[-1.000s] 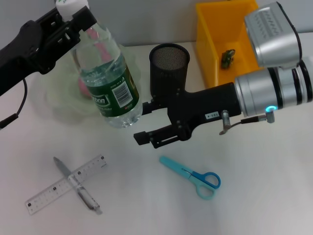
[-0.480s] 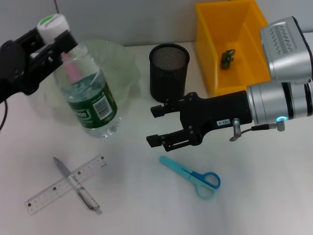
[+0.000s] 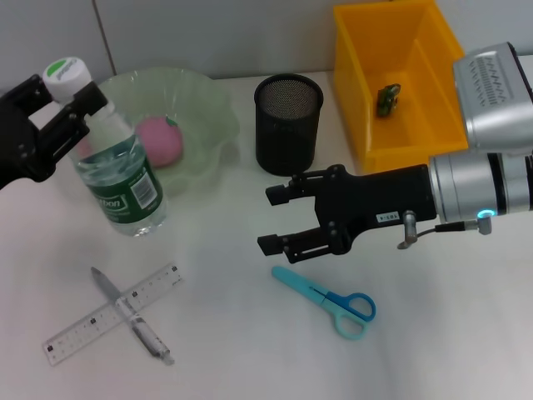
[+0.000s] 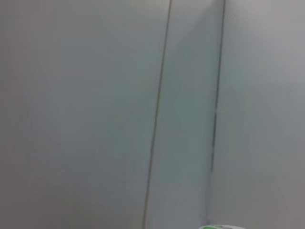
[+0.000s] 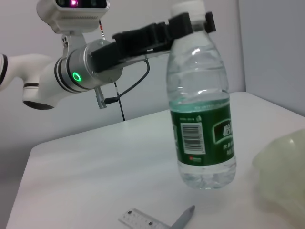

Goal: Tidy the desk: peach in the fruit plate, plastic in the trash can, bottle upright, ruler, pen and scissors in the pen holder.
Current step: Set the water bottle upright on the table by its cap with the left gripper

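My left gripper (image 3: 68, 98) is shut on the neck of the bottle (image 3: 121, 179), just under its white-green cap. The bottle hangs slightly tilted with its base above the desk (image 3: 233, 350), left of the fruit plate (image 3: 208, 100). The right wrist view shows the bottle (image 5: 202, 124) and the left gripper (image 5: 190, 24) at its neck. The peach (image 3: 158, 140) lies in the plate. The plastic (image 3: 387, 98) lies in the yellow trash can (image 3: 429, 125). The pen (image 3: 133, 315) lies across the ruler (image 3: 92, 329) at the front left. My right gripper (image 3: 275, 218) hangs open above the scissors (image 3: 329, 300), in front of the pen holder (image 3: 287, 121).
The left wrist view shows only a grey wall and a sliver of the bottle cap (image 4: 221, 227). The trash can sits at the back right, with my right arm stretching in below it. The rim of the plate (image 5: 286, 157) shows in the right wrist view.
The left arm has carried the bottle leftward and down from in front of the plate toward the desk, uncovering the peach. The right gripper has drifted slightly right and toward the scissors.
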`<state>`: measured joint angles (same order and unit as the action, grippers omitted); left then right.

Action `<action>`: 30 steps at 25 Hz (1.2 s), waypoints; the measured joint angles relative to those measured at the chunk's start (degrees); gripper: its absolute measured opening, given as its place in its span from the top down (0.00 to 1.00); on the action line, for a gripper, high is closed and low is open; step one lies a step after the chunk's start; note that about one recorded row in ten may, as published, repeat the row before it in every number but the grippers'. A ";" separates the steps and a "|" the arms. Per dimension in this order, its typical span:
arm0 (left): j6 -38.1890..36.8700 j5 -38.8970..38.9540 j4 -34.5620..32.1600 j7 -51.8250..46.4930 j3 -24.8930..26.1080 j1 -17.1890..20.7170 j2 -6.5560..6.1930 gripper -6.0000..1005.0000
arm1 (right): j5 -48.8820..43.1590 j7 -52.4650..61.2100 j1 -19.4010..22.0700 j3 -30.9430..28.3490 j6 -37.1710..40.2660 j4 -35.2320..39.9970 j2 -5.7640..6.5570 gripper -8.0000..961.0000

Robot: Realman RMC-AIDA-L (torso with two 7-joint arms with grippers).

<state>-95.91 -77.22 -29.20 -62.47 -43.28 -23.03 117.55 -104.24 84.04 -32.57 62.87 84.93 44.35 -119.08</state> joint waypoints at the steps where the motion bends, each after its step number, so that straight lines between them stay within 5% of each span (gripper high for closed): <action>1: 0.48 -0.02 0.00 0.56 -0.01 0.20 0.05 0.55 | 0.00 -0.10 0.16 0.08 -0.02 -0.02 0.00 0.19; 30: 10.59 -1.54 3.19 14.15 0.05 2.07 0.95 0.55 | -0.20 -0.72 0.71 0.04 -0.21 -2.03 -0.01 0.19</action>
<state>-85.31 -78.76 -26.01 -48.32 -43.23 -20.96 118.49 -104.44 83.31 -31.85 62.90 84.72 42.32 -119.09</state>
